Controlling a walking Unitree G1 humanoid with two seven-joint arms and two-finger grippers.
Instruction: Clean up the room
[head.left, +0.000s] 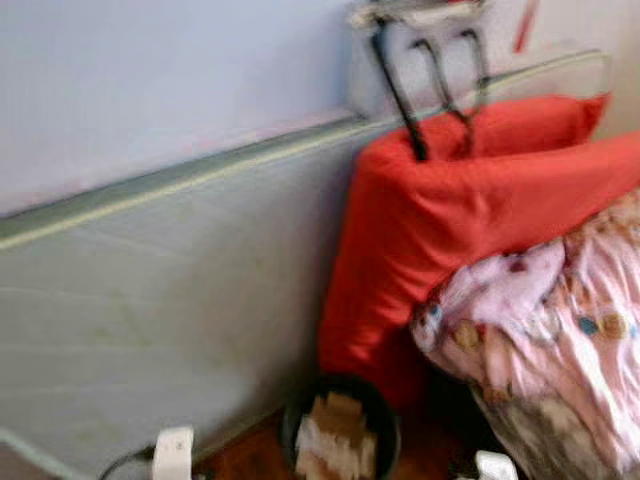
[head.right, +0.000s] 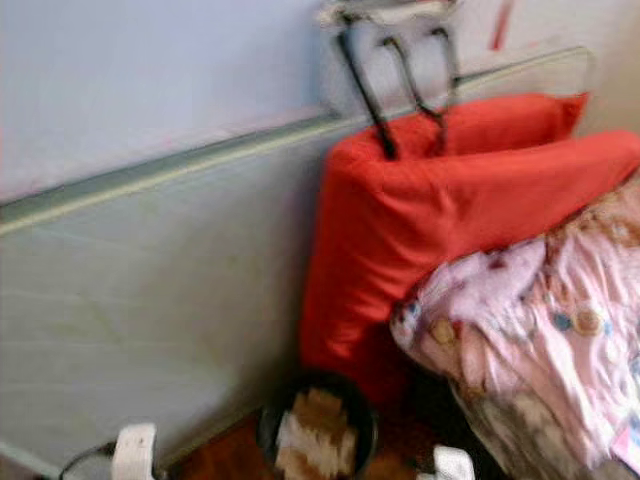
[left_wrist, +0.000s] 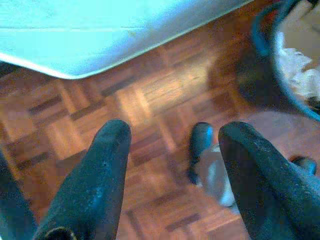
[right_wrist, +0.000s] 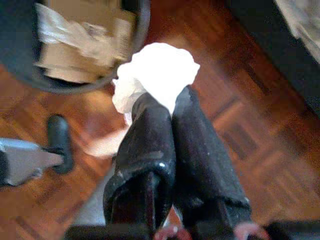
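Your right hand (right_wrist: 172, 107) points down at the parquet floor (right_wrist: 250, 145), its two black fingers pressed together on a crumpled white tissue (right_wrist: 157, 75), which bulges out past the fingertips. The tissue hangs just beside the rim of the dark wastebasket (right_wrist: 90, 82), over bare floor rather than over the opening; the basket already holds scraps of paper and cardboard. Your left hand (left_wrist: 172, 145) also faces the floor, fingers spread wide apart with nothing between them, and the robot's foot (left_wrist: 212, 167) shows below the gap. From the head cameras, which are blurred, the wastebasket (head.left: 340, 430) sits on the floor at the foot of a red cushion (head.left: 450, 230), with a pale mattress (head.left: 160, 300) leaning up on its left and a pink patterned blanket (head.left: 560, 330) crowding in on its right. Thin black shapes reach down over the top of the cushion against the wall. The open floor spreads under both hands, from the mattress edge (left_wrist: 100, 55) past the basket.
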